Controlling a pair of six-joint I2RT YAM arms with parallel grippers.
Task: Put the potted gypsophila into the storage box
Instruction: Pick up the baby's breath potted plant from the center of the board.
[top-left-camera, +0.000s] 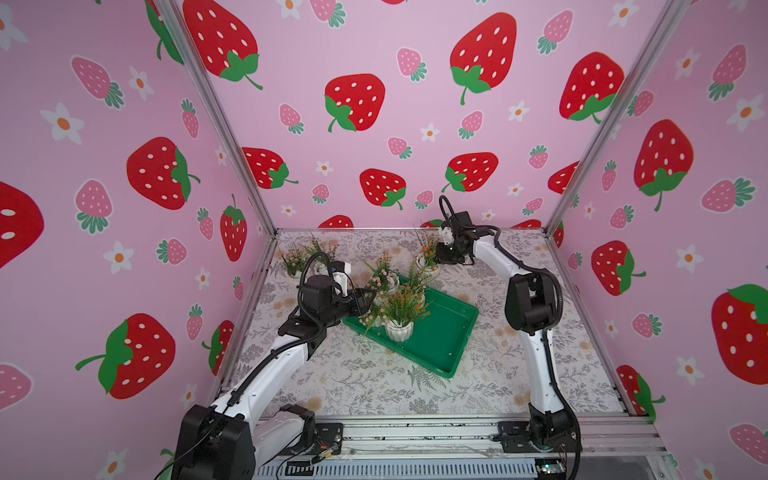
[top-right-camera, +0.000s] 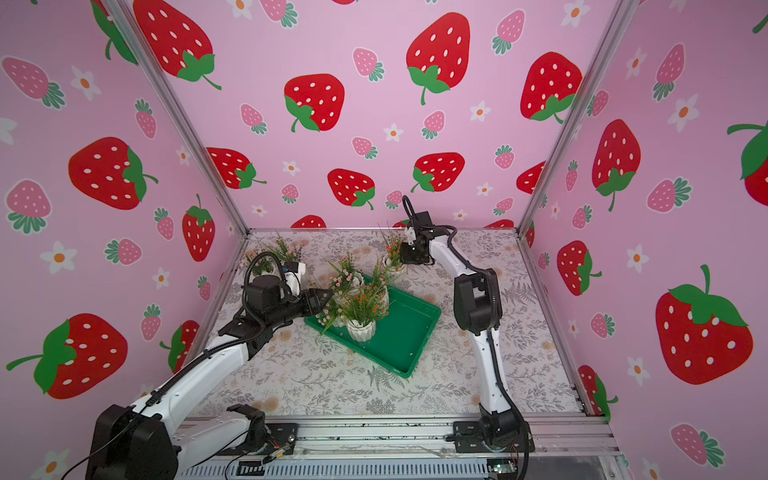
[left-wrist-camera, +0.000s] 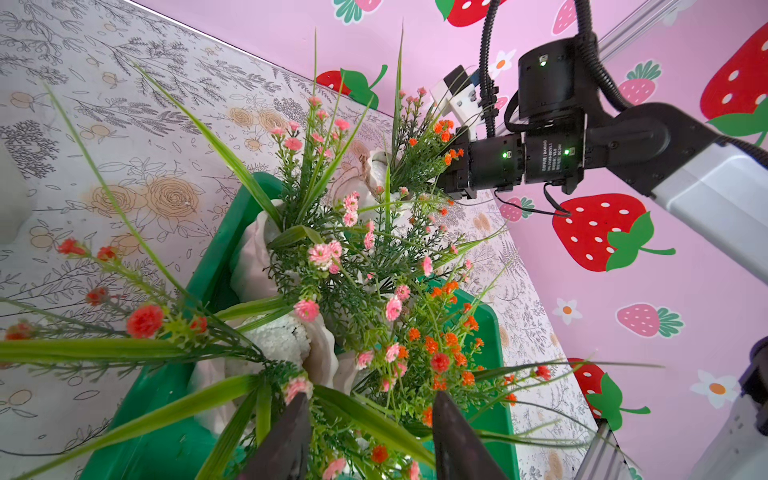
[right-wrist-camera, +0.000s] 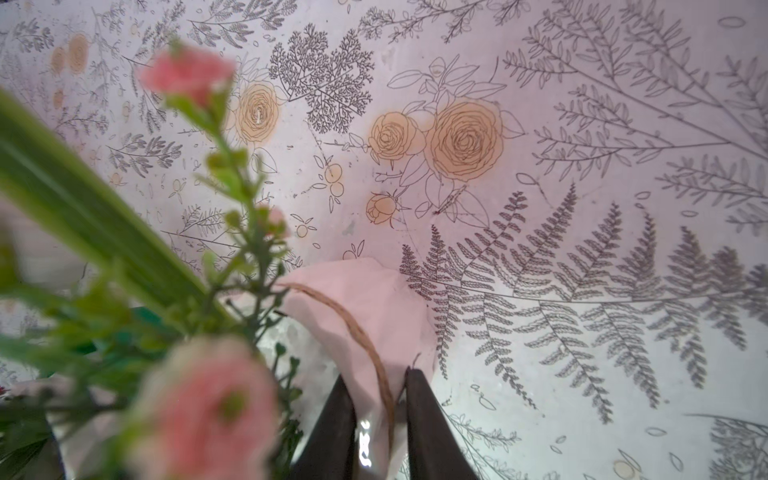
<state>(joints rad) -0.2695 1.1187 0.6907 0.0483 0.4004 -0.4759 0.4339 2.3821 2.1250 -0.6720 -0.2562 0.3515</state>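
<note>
**Storage box** (top-left-camera: 442, 338): lies skewed at the middle of the table (top-left-camera: 374, 388). Several potted gypsophila stand bunched in its left end, among them the front pot (top-left-camera: 399, 331). The foliage hides the exact count. The right end is bare, in my judgement kept free for the rest.

**Right gripper** (right-wrist-camera: 375, 373): sits just beyond the box's far corner. Its jaws are drawn narrow on the thin rim wall of the far pot (right-wrist-camera: 357, 307), one on either side, next to the twine band. A rim pinch suits here, since the sprigs crowd any hold from above. This pot appears to stand on the table, outside the box.

**Left gripper** (left-wrist-camera: 370, 403): hovers at the box's left end, jaws roughly half apart. Only leaves lie between them and nothing is held.

**Outlying pots** (top-left-camera: 293, 270): stand on the table beyond the box's far-left side, not yet collected.
</note>
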